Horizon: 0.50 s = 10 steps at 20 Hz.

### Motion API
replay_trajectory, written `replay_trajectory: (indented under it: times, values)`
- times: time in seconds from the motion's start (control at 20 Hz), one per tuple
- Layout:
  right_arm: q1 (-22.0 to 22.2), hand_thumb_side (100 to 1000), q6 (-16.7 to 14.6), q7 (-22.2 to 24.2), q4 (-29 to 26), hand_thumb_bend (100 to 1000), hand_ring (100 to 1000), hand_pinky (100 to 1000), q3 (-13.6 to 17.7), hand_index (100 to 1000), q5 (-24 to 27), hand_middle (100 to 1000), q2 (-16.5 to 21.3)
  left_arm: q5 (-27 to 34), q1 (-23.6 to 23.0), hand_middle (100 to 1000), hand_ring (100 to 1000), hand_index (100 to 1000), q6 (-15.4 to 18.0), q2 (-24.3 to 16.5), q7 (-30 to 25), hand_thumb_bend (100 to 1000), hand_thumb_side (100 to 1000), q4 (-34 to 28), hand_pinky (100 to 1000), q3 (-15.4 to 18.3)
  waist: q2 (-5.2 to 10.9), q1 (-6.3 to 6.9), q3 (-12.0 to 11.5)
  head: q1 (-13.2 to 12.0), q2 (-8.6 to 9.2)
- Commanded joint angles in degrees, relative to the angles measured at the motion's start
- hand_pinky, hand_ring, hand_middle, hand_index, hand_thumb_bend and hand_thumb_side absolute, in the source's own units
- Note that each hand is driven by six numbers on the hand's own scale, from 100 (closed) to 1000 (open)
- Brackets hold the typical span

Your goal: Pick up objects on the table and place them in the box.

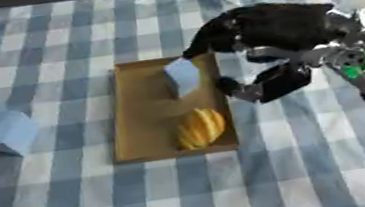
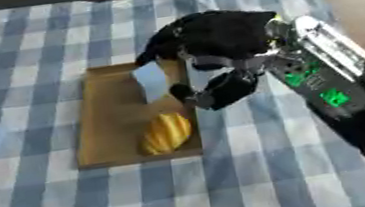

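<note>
The right robot hand (image 1: 263,82) reaches in from the right of the frame over the far right corner of the flat cardboard box (image 1: 134,112), its fingers open beside a pale blue block (image 1: 182,75) that stands tilted inside the box, at its upper right. A yellow ribbed croissant (image 1: 201,127) lies in the box's lower right part. A second pale blue block (image 1: 6,130) sits on the blue-and-white checked cloth of the desk (image 1: 75,200), at the left of the frame, well apart from the box.
</note>
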<state>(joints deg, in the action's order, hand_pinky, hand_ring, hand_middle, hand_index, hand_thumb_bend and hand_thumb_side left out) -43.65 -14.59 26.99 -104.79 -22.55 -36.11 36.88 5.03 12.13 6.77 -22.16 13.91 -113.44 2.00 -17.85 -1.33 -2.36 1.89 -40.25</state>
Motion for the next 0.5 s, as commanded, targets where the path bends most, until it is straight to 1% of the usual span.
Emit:
replay_trajectory:
  times: [0.05,0.15,0.3,0.35,0.5]
  values:
    - [0.4,180,3.3,-1.6,-0.2,100,869,846,5.5,920,1.9,807,5.7,0.1,0.2,721,748,793,0.0,-0.9,0.1,100,725,-1.1,851,0.6,1.09,0.15,0.2,-0.4,0.53]
    - [1.1,182,4.5,-2.5,2.4,100,877,846,7.8,924,2.0,818,8.1,0.1,0.2,721,749,793,0.0,-1.0,0.1,100,724,-1.1,850,0.6,0.99,0.16,0.3,-0.5,0.68]
    - [1.3,209,5.0,-4.2,7.9,100,886,847,9.7,927,1.0,830,10.4,0.0,0.3,721,749,793,0.1,-1.1,0.1,100,723,-1.1,850,0.6,0.81,0.26,0.3,-0.4,0.99]
    - [1.1,240,5.0,-4.7,10.2,100,887,848,10.1,930,0.5,833,10.7,0.0,0.4,721,749,793,0.1,-1.1,0.1,100,723,-1.1,850,0.6,0.74,0.3,0.2,-0.3,1.06]
    - [-0.2,282,4.3,-6.0,17.0,100,885,854,11.2,941,-0.7,830,10.5,-0.1,0.6,722,750,793,0.1,-1.3,0.0,100,723,-1.1,850,0.5,0.44,0.42,-0.4,0.2,1.36]
